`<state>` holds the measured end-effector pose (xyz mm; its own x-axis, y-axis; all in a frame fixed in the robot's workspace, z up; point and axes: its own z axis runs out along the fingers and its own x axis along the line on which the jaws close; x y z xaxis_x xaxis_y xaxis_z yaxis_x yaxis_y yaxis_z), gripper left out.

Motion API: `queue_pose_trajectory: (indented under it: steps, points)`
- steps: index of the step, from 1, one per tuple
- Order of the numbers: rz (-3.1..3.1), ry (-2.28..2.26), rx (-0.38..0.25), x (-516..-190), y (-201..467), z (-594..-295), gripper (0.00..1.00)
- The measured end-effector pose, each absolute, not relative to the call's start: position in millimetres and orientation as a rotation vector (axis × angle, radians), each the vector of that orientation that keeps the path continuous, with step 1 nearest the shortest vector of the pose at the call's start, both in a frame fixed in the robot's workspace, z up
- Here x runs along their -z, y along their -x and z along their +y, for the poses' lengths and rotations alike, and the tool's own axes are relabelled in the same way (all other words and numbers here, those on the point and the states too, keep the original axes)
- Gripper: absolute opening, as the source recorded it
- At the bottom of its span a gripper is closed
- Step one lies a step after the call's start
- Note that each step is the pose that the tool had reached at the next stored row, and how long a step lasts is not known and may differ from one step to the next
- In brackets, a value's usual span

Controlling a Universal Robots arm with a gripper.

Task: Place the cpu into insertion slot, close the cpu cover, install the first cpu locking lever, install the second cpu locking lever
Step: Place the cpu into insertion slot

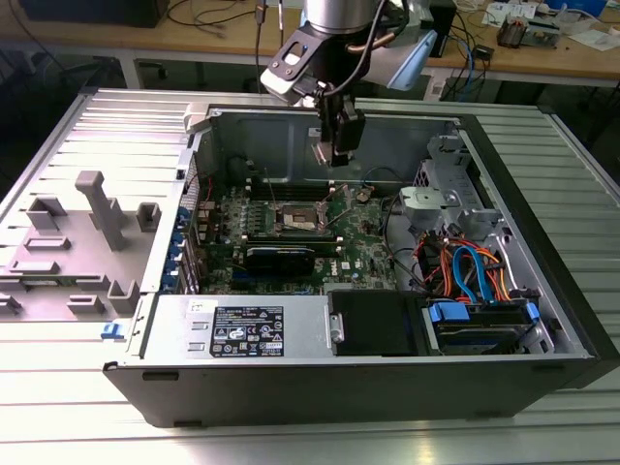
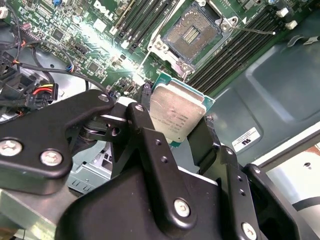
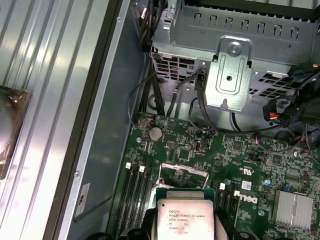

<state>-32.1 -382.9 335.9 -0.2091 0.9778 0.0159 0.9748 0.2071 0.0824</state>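
Claw (image 2: 175, 122) is closed on the cpu (image 2: 179, 111); the chip is pinched at 2 opposite edges between the black fingers (image 2: 150, 135), metal top exposed. In the exterior view the claw is seen above the motherboard (image 1: 358, 247) inside the open case (image 1: 542, 252); the cpu is held clear of the insertion slot (image 2: 192, 32), which lies uncovered. The chip is judged light, stiff and thin, with smooth sides that may slip; its underside contacts are judged fragile; hold is best taken on the edges only.

Downward-pointing end effector (image 1: 332, 157), clamped tight
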Motion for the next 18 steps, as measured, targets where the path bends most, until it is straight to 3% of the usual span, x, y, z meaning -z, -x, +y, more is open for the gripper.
queue_pose_trajectory:
  steps: [18]
  points:
    - [2.293,-2.094,-0.100,-315.3,45.1,-383.0,0.55]
